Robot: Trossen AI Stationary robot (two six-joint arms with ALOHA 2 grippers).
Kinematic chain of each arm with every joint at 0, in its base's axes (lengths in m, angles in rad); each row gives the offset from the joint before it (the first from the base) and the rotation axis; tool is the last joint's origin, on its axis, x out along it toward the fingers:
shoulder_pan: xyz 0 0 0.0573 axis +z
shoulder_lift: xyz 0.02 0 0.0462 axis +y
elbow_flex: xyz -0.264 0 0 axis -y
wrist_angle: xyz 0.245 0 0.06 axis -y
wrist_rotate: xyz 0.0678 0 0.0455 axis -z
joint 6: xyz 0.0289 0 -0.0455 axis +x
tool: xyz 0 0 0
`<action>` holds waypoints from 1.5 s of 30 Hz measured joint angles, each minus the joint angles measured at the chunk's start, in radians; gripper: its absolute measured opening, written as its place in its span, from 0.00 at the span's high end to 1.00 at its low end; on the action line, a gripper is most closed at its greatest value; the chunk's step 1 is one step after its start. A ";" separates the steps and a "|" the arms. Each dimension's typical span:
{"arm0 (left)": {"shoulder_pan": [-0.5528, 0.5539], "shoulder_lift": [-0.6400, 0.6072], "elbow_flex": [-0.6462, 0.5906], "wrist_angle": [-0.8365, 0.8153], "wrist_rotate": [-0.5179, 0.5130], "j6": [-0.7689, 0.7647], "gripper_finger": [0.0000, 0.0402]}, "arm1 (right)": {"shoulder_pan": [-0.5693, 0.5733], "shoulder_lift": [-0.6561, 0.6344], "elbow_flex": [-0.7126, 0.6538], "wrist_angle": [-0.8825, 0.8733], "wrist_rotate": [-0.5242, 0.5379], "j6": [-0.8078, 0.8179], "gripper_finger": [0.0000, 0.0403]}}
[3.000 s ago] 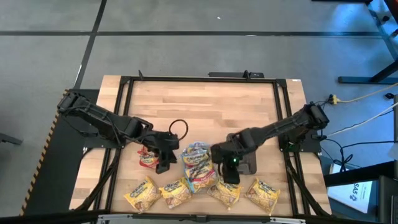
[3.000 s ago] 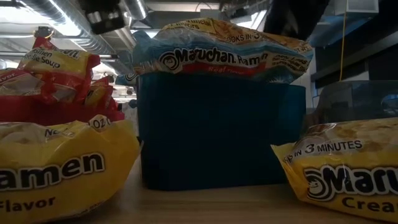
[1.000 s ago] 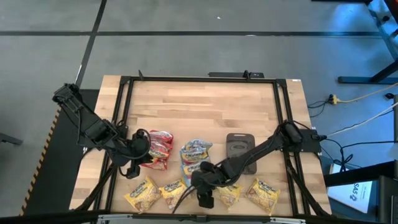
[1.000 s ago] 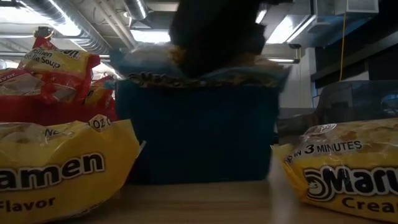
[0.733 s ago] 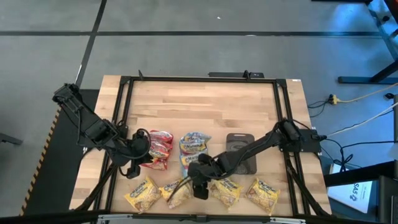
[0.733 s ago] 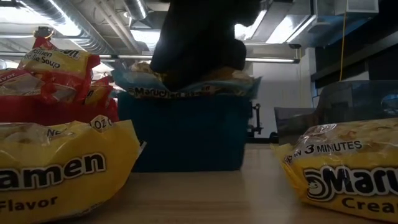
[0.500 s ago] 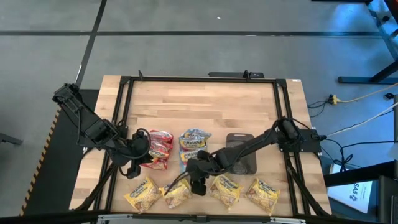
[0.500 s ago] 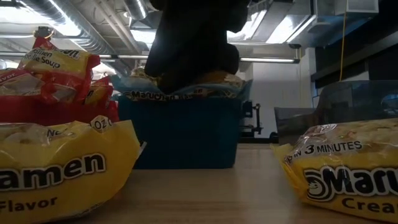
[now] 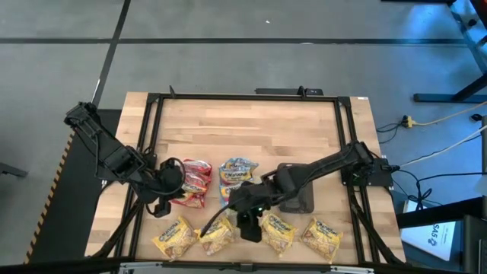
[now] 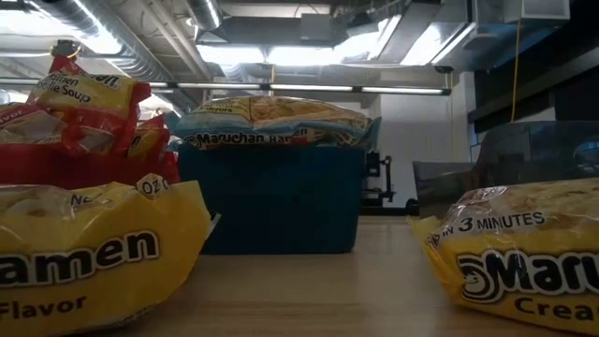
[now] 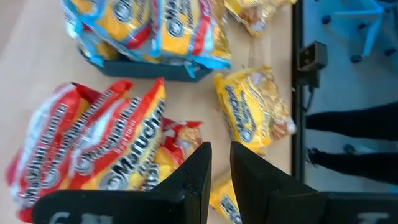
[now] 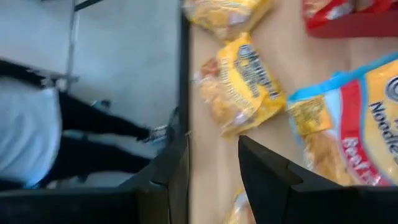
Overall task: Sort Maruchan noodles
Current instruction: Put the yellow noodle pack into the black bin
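Several blue-edged Maruchan packets (image 9: 238, 176) are piled on a teal tray (image 10: 276, 201) at mid-table. Red packets (image 9: 192, 183) lie on a red tray (image 12: 354, 23) to the left of it. Several yellow packets (image 9: 217, 237) rest flat in a row along the near edge. My right gripper (image 9: 245, 222) hovers open just near of the blue pile, between two yellow packets, holding nothing (image 12: 212, 155). My left gripper (image 9: 166, 199) waits by the near left corner of the red packets, with a narrow gap between its fingers (image 11: 221, 165).
A dark grey tray (image 9: 295, 189) lies right of the blue pile, partly under the right arm. A black frame (image 9: 247, 97) borders the table. The far half of the wooden table (image 9: 251, 129) is bare. A person's legs (image 12: 74, 143) show beyond the near edge.
My right gripper sat on the blue pile and pushed the teal tray with its packets toward the far edge. It has since come off the pile and left the low view. The yellow packet to its left was nudged and has settled flat again.
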 joint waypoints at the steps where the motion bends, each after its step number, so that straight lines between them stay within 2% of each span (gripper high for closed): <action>1: 0.000 0.000 0.000 0.000 0.014 0.000 0.87 | 0.001 -0.001 0.026 -0.038 -0.018 -0.002 0.66; 7: 0.000 0.000 0.000 0.005 0.040 -0.001 0.87 | 0.002 0.000 0.089 -0.276 -0.129 -0.004 0.66; 9: 0.000 0.000 0.000 0.006 0.039 -0.001 0.87 | 0.008 0.001 0.089 -0.390 -0.133 0.001 0.66; 11: 0.000 0.000 0.000 0.006 0.039 -0.001 0.87 | 0.015 0.001 0.088 -0.520 -0.083 0.027 0.66; 14: 0.000 0.000 0.000 0.006 0.039 0.004 0.87 | 0.022 0.001 0.088 -0.673 0.064 0.046 0.66; 17: 0.000 0.000 0.000 0.007 0.021 0.004 0.87 | 0.021 0.001 0.085 -0.690 0.202 0.034 0.66; 24: 0.022 0.000 0.000 -0.009 -0.021 0.008 0.87 | 0.014 -0.006 0.048 -0.697 0.267 -0.074 0.66; 27: 0.042 0.000 0.000 -0.032 -0.023 0.008 0.87 | 0.014 -0.068 0.008 -0.697 0.326 -0.109 0.66; 31: 0.069 0.000 0.000 -0.043 -0.032 0.008 0.87 | 0.000 -0.202 -0.103 -0.698 0.453 -0.084 0.66; 36: 0.105 0.000 0.000 -0.038 -0.096 0.008 0.87 | -0.033 -0.429 -0.312 -0.694 0.547 0.050 0.66; 41: 0.147 0.000 0.000 0.013 -0.145 0.008 0.87 | -0.038 -0.652 -0.574 -0.571 0.527 0.160 0.66; 45: 0.173 0.000 0.000 0.149 -0.148 0.020 0.87 | -0.020 -0.798 -0.776 -0.407 0.402 0.213 0.66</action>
